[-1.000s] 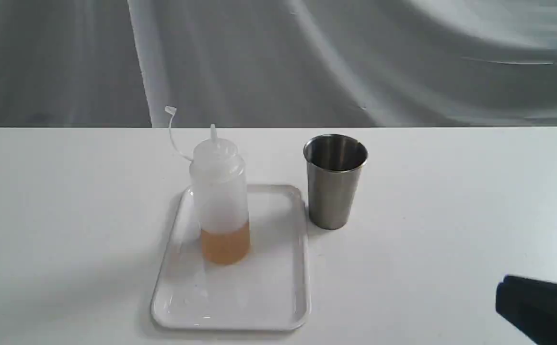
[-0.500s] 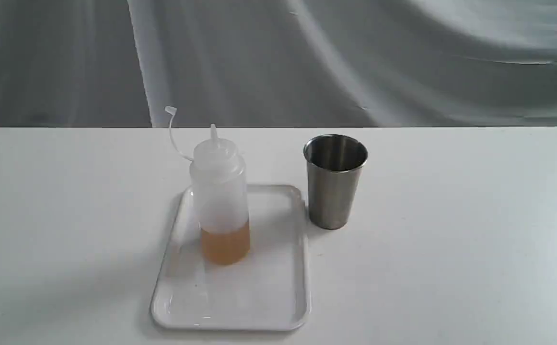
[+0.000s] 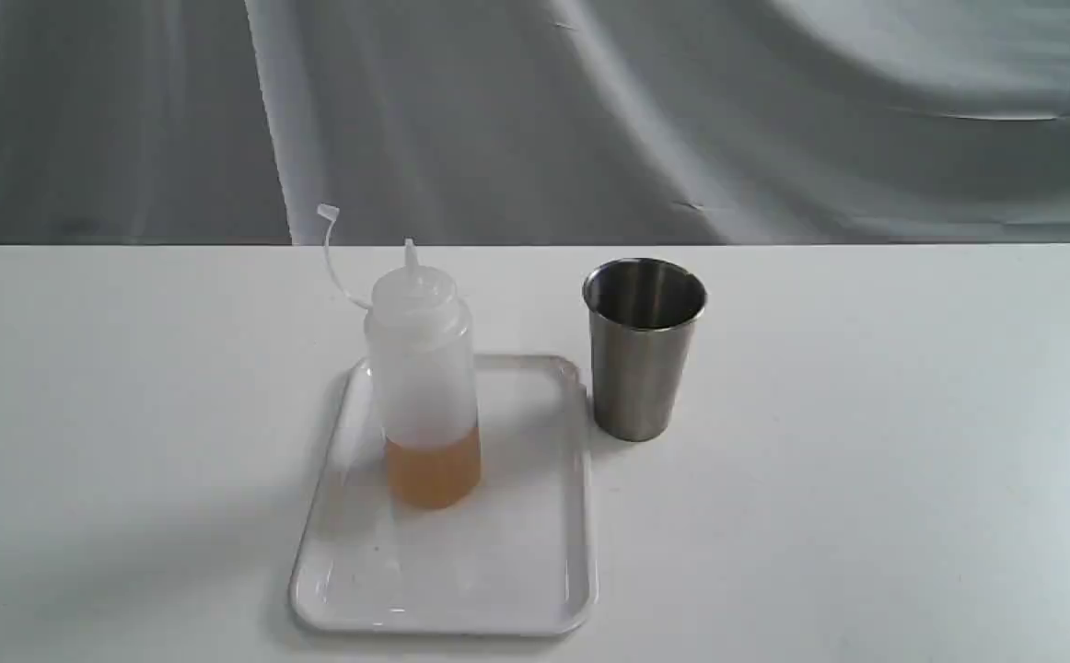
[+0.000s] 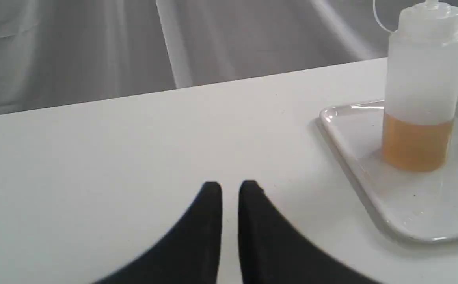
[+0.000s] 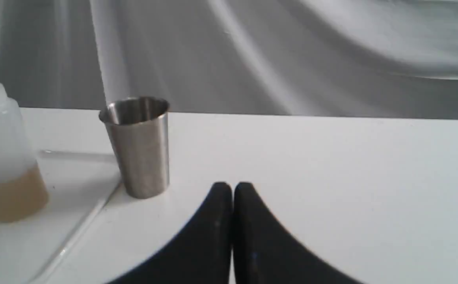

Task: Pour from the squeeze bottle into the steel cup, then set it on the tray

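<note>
With the squeeze bottle (image 3: 424, 387) upright on the tray (image 3: 535, 580) beside the steel cup (image 3: 643, 359), and fingers narrow and empty on the left gripper (image 4: 230, 186) and right gripper (image 5: 233, 186), we judge the task finished: next, just stay clear.

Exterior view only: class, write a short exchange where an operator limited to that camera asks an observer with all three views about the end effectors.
Operator: My view shows the squeeze bottle standing on the tray, but no end effector. Where is the left one?
Observer: The left end effector is over bare table, apart from the tray and holding nothing.
Operator: And the right one?
Observer: The right end effector is shut and empty, clear of the steel cup.
</note>
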`<state>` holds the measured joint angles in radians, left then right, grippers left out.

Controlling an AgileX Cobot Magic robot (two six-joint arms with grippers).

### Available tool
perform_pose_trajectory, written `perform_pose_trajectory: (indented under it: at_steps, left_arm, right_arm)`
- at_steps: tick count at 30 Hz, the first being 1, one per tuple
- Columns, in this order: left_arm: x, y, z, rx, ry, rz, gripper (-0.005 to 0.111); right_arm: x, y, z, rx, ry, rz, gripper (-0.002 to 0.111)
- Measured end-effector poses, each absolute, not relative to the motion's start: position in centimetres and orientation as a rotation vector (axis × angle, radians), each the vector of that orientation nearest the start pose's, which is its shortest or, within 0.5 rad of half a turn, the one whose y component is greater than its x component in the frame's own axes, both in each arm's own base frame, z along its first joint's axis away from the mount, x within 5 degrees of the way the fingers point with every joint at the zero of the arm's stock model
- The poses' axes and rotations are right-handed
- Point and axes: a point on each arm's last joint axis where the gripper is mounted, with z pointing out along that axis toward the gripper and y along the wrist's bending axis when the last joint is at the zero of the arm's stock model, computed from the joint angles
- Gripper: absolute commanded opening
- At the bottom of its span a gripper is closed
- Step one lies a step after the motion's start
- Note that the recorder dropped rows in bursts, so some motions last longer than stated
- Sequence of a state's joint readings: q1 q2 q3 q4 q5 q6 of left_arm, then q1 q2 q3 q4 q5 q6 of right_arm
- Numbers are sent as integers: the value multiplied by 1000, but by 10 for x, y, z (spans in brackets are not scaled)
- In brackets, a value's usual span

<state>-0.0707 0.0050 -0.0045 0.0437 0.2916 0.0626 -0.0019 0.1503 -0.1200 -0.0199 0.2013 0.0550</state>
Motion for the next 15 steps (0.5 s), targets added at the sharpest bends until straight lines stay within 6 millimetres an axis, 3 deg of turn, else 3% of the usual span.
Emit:
perform_pose_trajectory:
  at_steps: [7,15]
  left_arm:
    - [55,-3,188,146,1770,36,8]
    - [55,-3,188,146,1770,36,8]
  right_arm:
    - [60,-3,196,56,1709,-24,0]
    - [56,-4,196,13,1686,-86,0]
